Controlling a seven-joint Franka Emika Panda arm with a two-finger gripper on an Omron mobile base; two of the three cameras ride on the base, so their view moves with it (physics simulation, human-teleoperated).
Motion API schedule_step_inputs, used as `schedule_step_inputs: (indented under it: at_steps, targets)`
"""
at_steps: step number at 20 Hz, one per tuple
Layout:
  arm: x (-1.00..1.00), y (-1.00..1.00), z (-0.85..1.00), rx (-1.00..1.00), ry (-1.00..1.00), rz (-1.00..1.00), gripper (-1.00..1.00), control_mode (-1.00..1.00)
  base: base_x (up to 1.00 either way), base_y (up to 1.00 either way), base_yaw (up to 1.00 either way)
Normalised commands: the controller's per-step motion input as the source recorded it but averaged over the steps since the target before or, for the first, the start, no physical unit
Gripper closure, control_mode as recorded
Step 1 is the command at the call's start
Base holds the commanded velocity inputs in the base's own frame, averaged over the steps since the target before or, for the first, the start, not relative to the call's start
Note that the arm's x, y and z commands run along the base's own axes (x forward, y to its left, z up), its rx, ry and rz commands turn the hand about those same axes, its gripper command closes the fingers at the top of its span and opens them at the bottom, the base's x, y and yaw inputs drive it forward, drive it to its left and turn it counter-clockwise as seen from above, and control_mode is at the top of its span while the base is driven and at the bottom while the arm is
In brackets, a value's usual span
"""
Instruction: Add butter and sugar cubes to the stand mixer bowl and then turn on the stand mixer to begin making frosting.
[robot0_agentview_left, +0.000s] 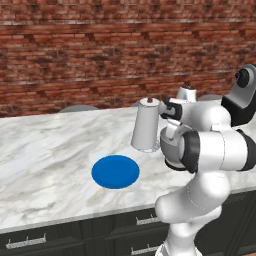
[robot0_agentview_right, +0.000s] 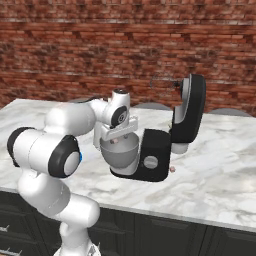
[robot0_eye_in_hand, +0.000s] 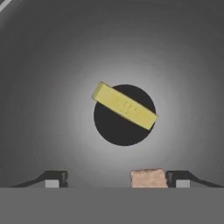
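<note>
I look straight down into the grey stand mixer bowl (robot0_eye_in_hand: 48, 87). The pale-yellow butter (robot0_eye_in_hand: 124, 106) lies slanted across the dark spot at its bottom. My gripper (robot0_eye_in_hand: 118, 177) is open, with the fingertips wide apart. A pinkish-brown sugar cube (robot0_eye_in_hand: 148, 178) sits against the inner side of the right fingertip (robot0_eye_in_hand: 179, 177), and the left one does not touch it. In the right base view my gripper (robot0_agentview_right: 117, 136) hangs over the bowl (robot0_agentview_right: 120, 155) of the black stand mixer (robot0_agentview_right: 155, 147). The mixer's head (robot0_agentview_right: 192, 112) is tilted up, and the silver knob (robot0_agentview_right: 150, 161) faces the camera.
Another small pink cube (robot0_agentview_right: 173, 169) lies on the marble counter (robot0_agentview_right: 215, 170) just right of the mixer's base. A blue round plate (robot0_agentview_left: 115, 171) and a tall white roll (robot0_agentview_left: 146, 125) stand left of the arm. A brick wall runs behind the counter.
</note>
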Motion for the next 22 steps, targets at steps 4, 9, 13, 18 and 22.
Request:
schedule_step_inputs:
  at_steps: [4,9,13,18,22]
  targets:
    - [0.0,0.0,0.07,0.0,-0.05,-0.03,-1.0,-1.0,0.0,0.0,0.0]
    - [0.0,0.0,-0.12,0.0,0.0,-0.02,-1.0,-1.0,0.0,0.0,0.0]
    - [0.0,0.0,-0.13,0.0,0.0,0.0,-1.0,-1.0,0.0,0.0,0.0]
    - [-0.09,0.0,0.15,0.0,-0.06,-0.01,-1.0,-1.0,0.0,0.0,0.0]
    - [0.12,0.07,-0.33,0.0,0.13,-0.01,-1.0,-1.0,0.0,0.0,0.0]
